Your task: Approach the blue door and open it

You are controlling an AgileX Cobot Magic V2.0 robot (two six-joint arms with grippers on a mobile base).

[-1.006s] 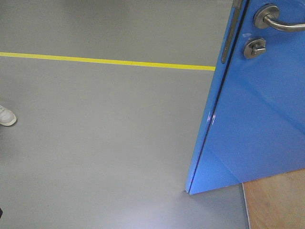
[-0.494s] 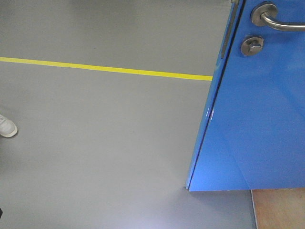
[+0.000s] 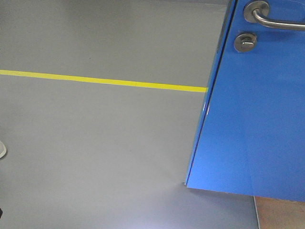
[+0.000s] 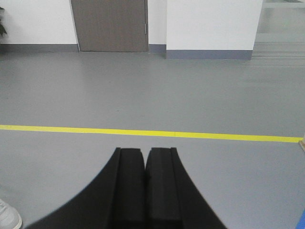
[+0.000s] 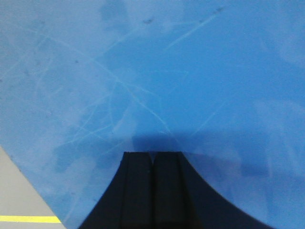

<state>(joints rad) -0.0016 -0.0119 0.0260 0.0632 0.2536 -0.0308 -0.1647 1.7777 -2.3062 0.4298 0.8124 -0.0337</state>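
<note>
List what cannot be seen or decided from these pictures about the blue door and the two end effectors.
- Front view: the lever handle runs off the right edge; the blue door is cut at top and right.
- Right wrist view: whether the shut right end effector touches the door; no gap is discernible.
- Left wrist view: the shut left end effector faces floor; hardly any door shows.
- Hinges: outside every view.

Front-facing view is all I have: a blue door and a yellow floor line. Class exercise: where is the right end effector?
Observer: The right end effector is shut, its tips right up against the blue door; actual contact cannot be confirmed.
Operator: And the left?
Observer: The left end effector is shut, pointing over open floor towards the yellow line.
Operator: What lies beyond that line?
Observer: A brown door in a white wall.
</note>
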